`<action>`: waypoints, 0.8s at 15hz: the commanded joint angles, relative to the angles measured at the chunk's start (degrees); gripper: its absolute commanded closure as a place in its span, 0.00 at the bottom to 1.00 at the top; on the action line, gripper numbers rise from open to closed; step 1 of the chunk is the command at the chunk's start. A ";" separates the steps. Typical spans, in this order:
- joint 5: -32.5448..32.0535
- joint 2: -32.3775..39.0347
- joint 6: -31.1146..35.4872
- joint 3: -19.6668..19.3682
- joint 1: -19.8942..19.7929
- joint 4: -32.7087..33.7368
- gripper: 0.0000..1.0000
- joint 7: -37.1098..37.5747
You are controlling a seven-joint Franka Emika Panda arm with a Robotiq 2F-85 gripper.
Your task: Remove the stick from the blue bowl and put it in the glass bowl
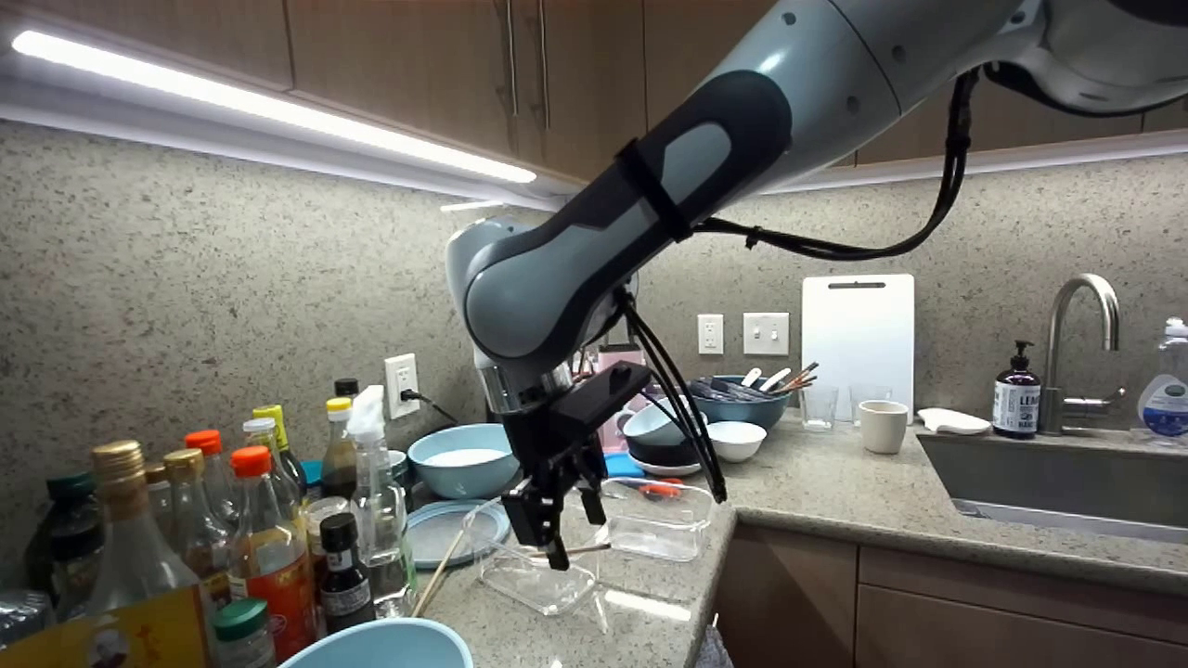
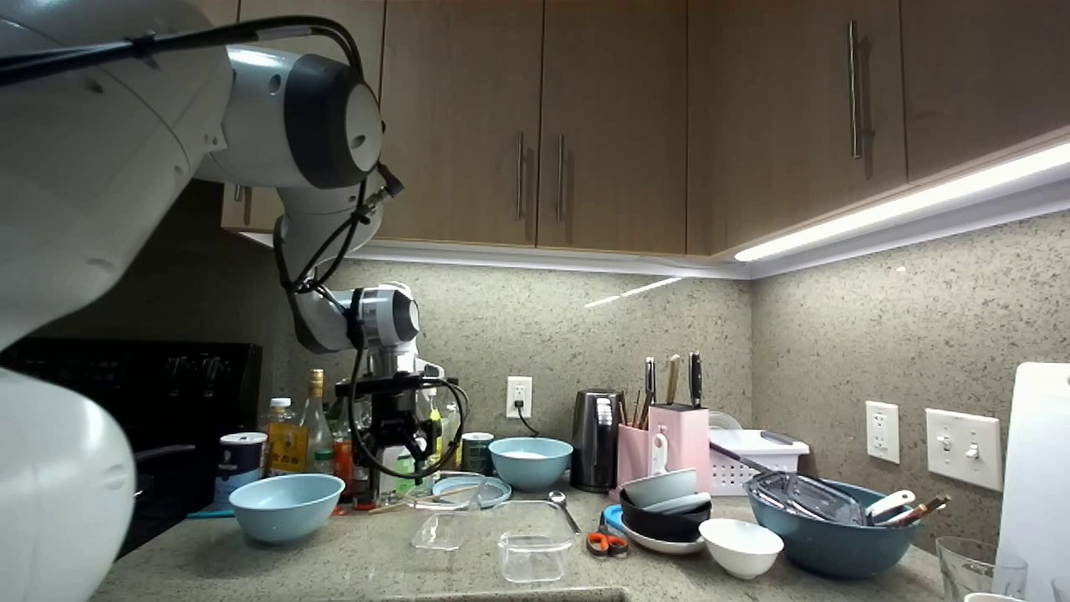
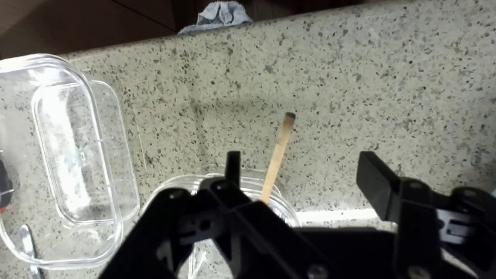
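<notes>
A light wooden stick (image 3: pixel 277 159) with a dark tip reaches over the rim of a glass bowl (image 3: pixel 166 185) in the wrist view; its rear part is hidden behind my gripper. In an exterior view the dark-tipped stick (image 1: pixel 587 550) lies at the glass bowl (image 1: pixel 546 598), and a pale stick length (image 1: pixel 441 571) leans against its far side; I cannot tell if they are one. My gripper (image 1: pixel 575 531) is open and empty above this bowl. In the wrist view its fingers (image 3: pixel 300 166) stand wide apart, the stick showing between them. A light blue bowl (image 1: pixel 380 645) stands in front, also visible elsewhere (image 2: pixel 287 506).
A second glass container (image 1: pixel 654 540) stands beside the first. Bottles (image 1: pixel 264 529) crowd the wall side. Another light blue bowl (image 1: pixel 464 464), a blue lid (image 1: pixel 432 538), stacked dishes (image 2: pixel 669 527) and orange scissors (image 2: pixel 606 543) are nearby. The counter edge (image 3: pixel 135 42) runs along one side.
</notes>
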 commanded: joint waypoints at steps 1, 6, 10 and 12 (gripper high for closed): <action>-0.96 -4.55 0.65 0.61 1.19 -2.67 0.00 0.46; -0.13 -4.17 -0.09 1.32 1.76 -0.18 0.00 0.21; -0.15 -4.66 -0.03 1.33 1.75 -0.85 0.00 0.22; -0.16 -4.66 0.01 1.33 1.75 -0.97 0.00 0.22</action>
